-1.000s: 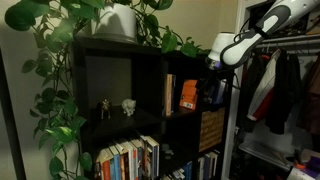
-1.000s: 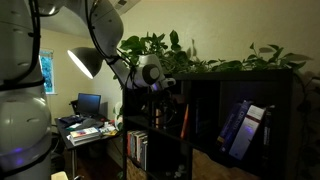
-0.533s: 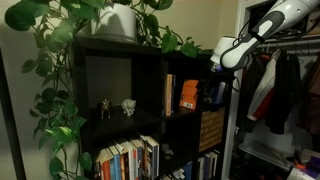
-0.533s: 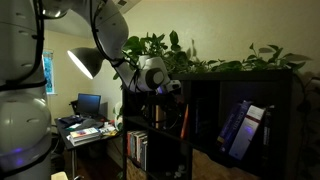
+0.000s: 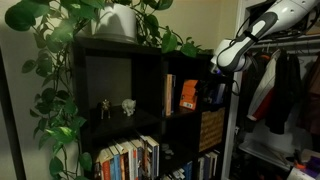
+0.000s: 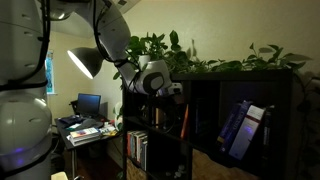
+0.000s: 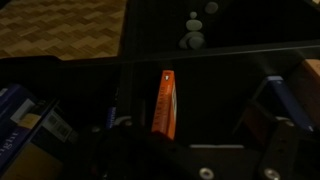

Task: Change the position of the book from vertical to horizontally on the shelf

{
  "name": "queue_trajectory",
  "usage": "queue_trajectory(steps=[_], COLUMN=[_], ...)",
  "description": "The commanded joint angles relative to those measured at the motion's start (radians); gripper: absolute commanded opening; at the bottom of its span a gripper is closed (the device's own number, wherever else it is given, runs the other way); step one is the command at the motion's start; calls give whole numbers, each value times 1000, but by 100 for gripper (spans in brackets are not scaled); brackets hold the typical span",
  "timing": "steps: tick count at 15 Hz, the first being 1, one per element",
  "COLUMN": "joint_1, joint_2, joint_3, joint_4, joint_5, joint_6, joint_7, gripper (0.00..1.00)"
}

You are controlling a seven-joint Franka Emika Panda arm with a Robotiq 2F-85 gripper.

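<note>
- In an exterior view the shelf [image 5: 150,90] stands with leafy plants [image 5: 60,60] along its top and down one side
- The book [image 5: 187,95] stands upright in an upper cubby, cover facing out, with a thin pale book [image 5: 170,94] just beside it
- The gripper [image 5: 216,62] hangs at the upper front corner of that cubby, above the book and apart from it; its jaws are too small to read here
- Two small figurines [image 5: 116,107] sit in the neighbouring cubby, a row of book spines [image 5: 125,160] fills the cubby below, and clothes [image 5: 280,90] hang beside the shelf
- In an exterior view from the side, the gripper [image 6: 172,90] is at the shelf's front edge, with the book [image 6: 183,120] seen as a narrow orange strip just below it
- A lamp [image 6: 85,63] and a monitor [image 6: 90,103] lie behind the arm
- The wrist view is dim: the book [image 7: 168,103] shows edge-on, upright and unheld; the gripper's jaws appear spread wide to either side of it, touching nothing
</note>
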Motion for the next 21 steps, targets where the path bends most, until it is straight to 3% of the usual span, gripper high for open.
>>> queue_trajectory(steps=[1,9,14,21], joint_1=[17,4,30,94], joint_2=[19,131,199,266], joint_3=[-4,-8,-79,-133], joint_4=[-8,3,31,85], joint_5=[49,-43,-124,-89], joint_6=[63,242,354,408], joint_7=[-49,-43,-34,-13], gripper=[100,100,100,100])
